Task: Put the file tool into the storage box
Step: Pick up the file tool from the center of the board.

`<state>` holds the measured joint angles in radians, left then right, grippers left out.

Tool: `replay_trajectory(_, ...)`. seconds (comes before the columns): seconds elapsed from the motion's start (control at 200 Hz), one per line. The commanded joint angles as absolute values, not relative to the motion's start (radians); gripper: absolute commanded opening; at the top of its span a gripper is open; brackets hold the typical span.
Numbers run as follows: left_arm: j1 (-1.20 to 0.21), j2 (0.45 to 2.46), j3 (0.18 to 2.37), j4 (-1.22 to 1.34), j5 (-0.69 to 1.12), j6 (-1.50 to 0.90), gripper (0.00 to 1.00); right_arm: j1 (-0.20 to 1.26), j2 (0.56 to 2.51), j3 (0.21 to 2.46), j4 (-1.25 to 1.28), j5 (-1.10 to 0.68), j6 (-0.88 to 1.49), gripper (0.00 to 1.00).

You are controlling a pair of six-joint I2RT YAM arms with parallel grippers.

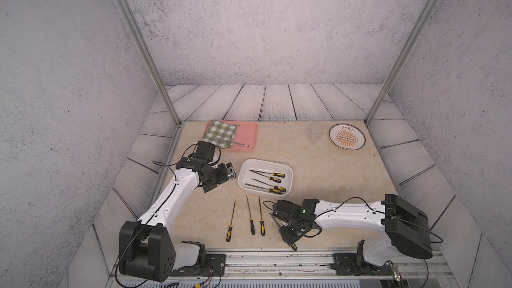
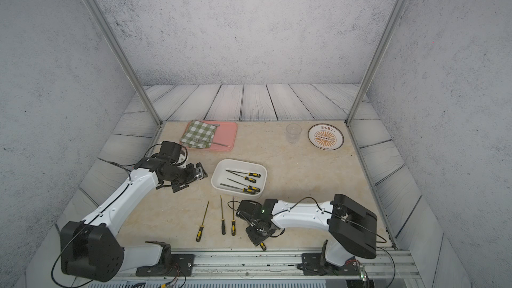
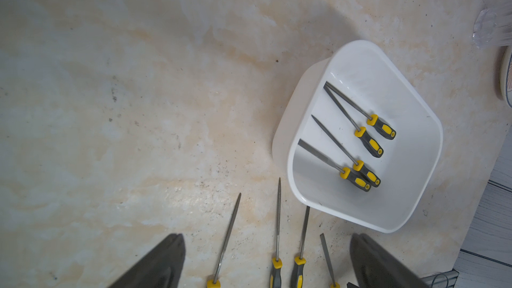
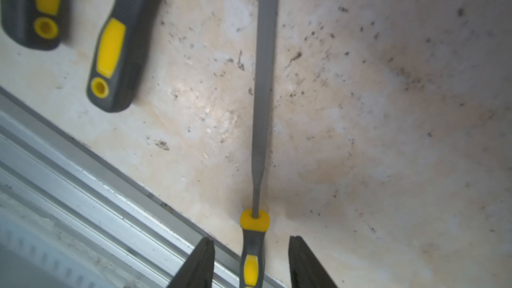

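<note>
Straddles the handle of the file [image 4: 264, 78] with right jaws released, gaps either side. Lies on the bench [image 4: 388, 106] outside the storage box [image 1: 245, 174], mostly hidden from above. Left jaws spread, empty.

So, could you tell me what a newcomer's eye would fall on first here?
The white storage box in the middle of the table, holding four yellow-handled files, draws the eye first. In front of it, three more files lie in a row. By the front edge, the right gripper stands open astride the handle of a fourth loose file.
</note>
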<state>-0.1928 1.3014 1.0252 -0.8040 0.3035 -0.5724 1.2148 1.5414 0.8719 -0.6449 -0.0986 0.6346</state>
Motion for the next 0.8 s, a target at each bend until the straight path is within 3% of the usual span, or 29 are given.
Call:
replay_trajectory(0.0, -0.197, 1.286, 1.007, -0.816, 0.307, -0.567, 0.98, 1.232, 1.563, 0.861, -0.658, -0.066, 0.679, 0.49)
replay_trajectory(0.325, -0.197, 1.263, 0.986, -0.807, 0.314, -0.580, 0.98, 1.275, 1.658, 0.891, -0.689, -0.028, 0.725, 0.46)
replay_trajectory(0.39, -0.197, 1.267, 0.982, -0.803, 0.318, -0.581, 0.99, 1.275, 1.666, 0.886, -0.681, -0.022, 0.726, 0.42)
replay_trajectory(0.565, -0.196, 1.282, 1.000, -0.803, 0.315, -0.579, 0.98, 1.275, 1.669, 0.907, -0.711, 0.032, 0.689, 0.19)
replay_trajectory(0.796, -0.196, 1.294, 1.040, -0.791, 0.292, -0.581, 0.99, 1.275, 1.540, 1.006, -0.831, 0.094, 0.511, 0.12)
